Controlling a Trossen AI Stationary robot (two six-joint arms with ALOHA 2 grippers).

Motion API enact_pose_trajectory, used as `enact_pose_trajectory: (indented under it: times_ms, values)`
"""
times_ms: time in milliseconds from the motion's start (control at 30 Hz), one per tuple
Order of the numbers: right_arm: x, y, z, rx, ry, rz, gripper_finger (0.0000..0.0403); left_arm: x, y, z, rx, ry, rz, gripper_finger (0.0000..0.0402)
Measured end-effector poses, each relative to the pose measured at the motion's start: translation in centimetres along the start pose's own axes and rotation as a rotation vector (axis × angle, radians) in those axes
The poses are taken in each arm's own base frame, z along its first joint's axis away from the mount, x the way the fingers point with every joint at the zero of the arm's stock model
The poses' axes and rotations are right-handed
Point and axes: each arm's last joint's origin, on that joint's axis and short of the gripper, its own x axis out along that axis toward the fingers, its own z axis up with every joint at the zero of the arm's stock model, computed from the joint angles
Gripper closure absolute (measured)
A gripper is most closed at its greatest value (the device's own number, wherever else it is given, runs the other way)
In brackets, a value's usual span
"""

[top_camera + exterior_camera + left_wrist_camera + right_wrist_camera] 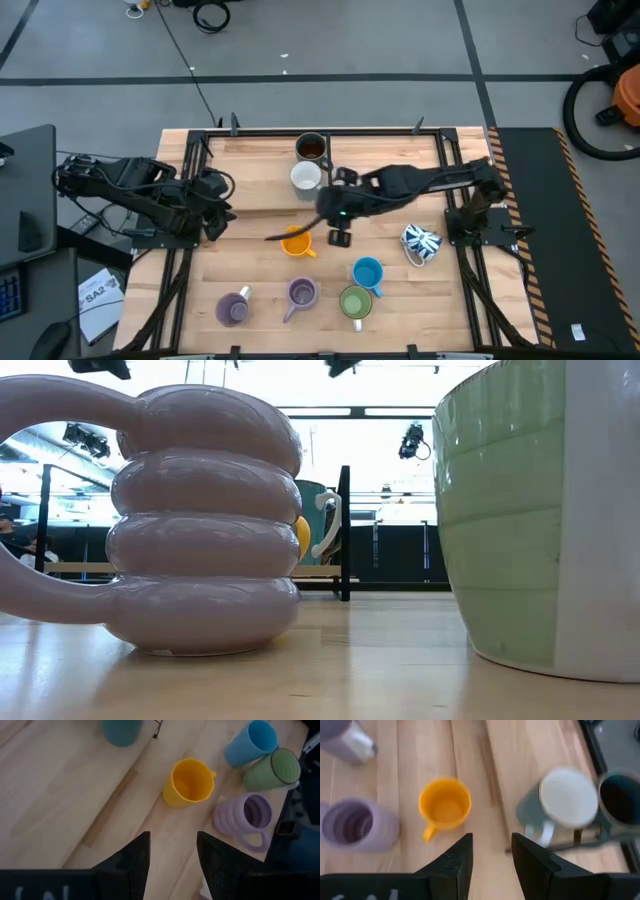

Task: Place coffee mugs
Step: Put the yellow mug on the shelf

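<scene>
Right gripper [340, 226] hangs over the middle of the wooden table [250, 265], its dark arm stretched in from the right edge and bent at the elbow. Its two fingers [457, 862] stand parted with nothing between them, pointing down toward the orange mug [297, 242], which stands upright just beside it.

Nearest the front edge, three mugs stand in a loose row: a smooth purple mug [233, 309] to the left, a ribbed purple mug [301, 293] in the middle, and a green mug [355, 302] to the right. A blue mug [367, 273] sits just behind the green one, touching or nearly touching it. Toward the right side, a white mug with blue pattern [421, 242] lies tipped on its side.

Farther back, past the right gripper, a teal mug [306, 177] stands upright, and just behind it, near the back edge, a dark grey mug [311, 147].

Left gripper [215, 215] waits by the table's left edge, its arm folded back over its base. Its fingers [131, 862] are also spread apart and empty, aimed across the table toward the orange mug.
</scene>
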Motion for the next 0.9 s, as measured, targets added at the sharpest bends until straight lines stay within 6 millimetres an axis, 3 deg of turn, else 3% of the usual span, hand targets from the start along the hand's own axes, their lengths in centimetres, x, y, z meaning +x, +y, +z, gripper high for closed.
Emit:
enact_pose_trajectory:
  times_ms: [200, 500, 733, 900]
  values:
    - [-0.9, -0.4, -5.0, 0.07, 0.015, 0.012, 0.0263, 0.7, -0.4, 0.3, -0.013, -0.015, 0.025, 0.0233]
    - [0.2, -1.5, -11.6, 0.169, -0.094, 0.118, 0.0263, 3.9, -2.4, 1.1, -0.102, 0.022, 0.073, 0.0233]
    - [1.4, -1.9, -14.7, 0.215, -0.098, 0.146, 0.0263, 7.2, -3.7, 1.3, -0.181, 0.084, 0.162, 0.0233]
    - [2.2, -1.9, -15.9, 0.209, -0.08, 0.141, 0.0263, 10.0, -4.7, 1.4, -0.192, 0.125, 0.225, 0.0233]
